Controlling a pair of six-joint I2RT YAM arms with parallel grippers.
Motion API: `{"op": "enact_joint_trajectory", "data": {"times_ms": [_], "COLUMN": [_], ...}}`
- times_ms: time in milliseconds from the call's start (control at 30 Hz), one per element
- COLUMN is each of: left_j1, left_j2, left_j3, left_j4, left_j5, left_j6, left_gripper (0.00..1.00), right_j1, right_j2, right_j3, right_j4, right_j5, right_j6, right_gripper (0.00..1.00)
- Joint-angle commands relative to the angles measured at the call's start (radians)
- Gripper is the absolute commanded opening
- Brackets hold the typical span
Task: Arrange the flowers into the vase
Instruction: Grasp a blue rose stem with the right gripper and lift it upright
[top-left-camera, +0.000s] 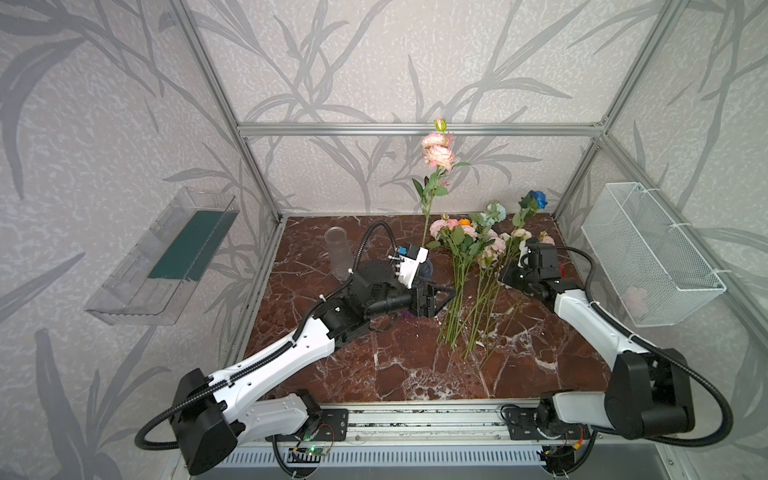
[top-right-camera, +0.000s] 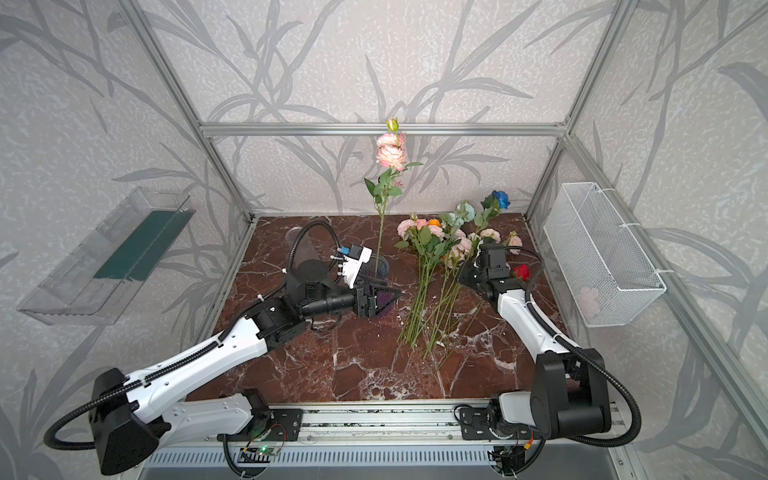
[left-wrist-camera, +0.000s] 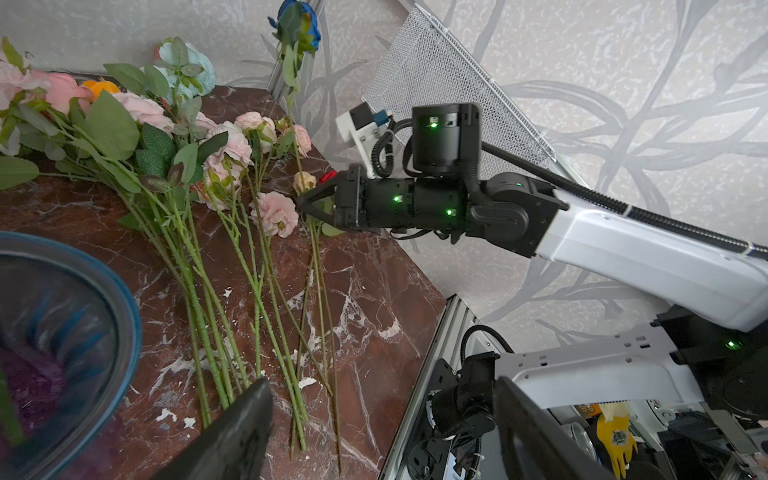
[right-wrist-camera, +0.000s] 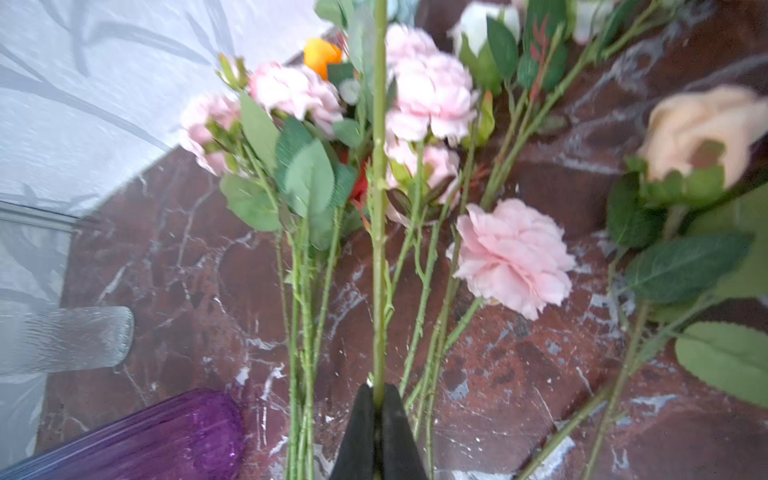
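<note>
Flowers (top-left-camera: 461, 266) heaped at back right of desk (top-left-camera: 415, 365), heads toward back edge, stems toward front. Right gripper (right-wrist-camera: 378, 395) low over heap, jaws clamped on one green stem (right-wrist-camera: 378, 249), apparently that of raised blue rose (left-wrist-camera: 296, 25). One pink bloom (top-left-camera: 438, 151) upright in purple vase (left-wrist-camera: 129, 316) mid-desk. Left gripper (left-wrist-camera: 382, 386) just beside vase, jaws wide apart. Clear glass cylinder (top-left-camera: 337, 253) near back left.

The red-brown marbled table (top-left-camera: 415, 365) carries a pile of flowers (top-left-camera: 465, 286) lying right of centre, stems toward the front edge and heads toward the back wall. A clear glass (top-left-camera: 337, 251) stands upright at the back left. Between them stands a purple vase (right-wrist-camera: 166, 436) holding 1 tall pink stem (top-left-camera: 428, 199).
</note>
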Motion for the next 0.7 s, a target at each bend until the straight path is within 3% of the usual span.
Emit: {"op": "enact_joint_trajectory", "data": {"times_ms": [0, 167, 333, 467, 667], "left_j1": [-0.004, -0.003, -0.003, 0.0, 0.009], "left_j2": [-0.038, -0.078, -0.162, -0.268, -0.421], "left_j3": [0.013, -0.007, -0.043, -0.117, -0.224], "left_j4": [-0.002, 0.003, 0.006, 0.055, 0.086], "left_j5": [-0.044, -0.111, -0.288, -0.518, -0.969], "left_j6": [0.034, 0.066, 0.108, 0.115, 0.079], "left_gripper": [0.84, 0.84, 0.84, 0.87, 0.9], "right_j1": [-0.001, 0.04, 0.19, 0.334, 0.492], "right_j2": [-0.05, -0.128, -0.218, -0.277, -0.273], "right_j3": [-0.014, 0.026, 0.086, 0.119, 0.229], "right_j4": [0.064, 0.107, 0.134, 0.198, 0.308], "right_j5": [0.026, 0.044, 0.153, 0.265, 0.302], "right_j6": [-0.022, -0.023, -0.081, -0.152, -0.226], "right_gripper": [0.0, 0.0, 0.0, 0.0, 0.0]}}
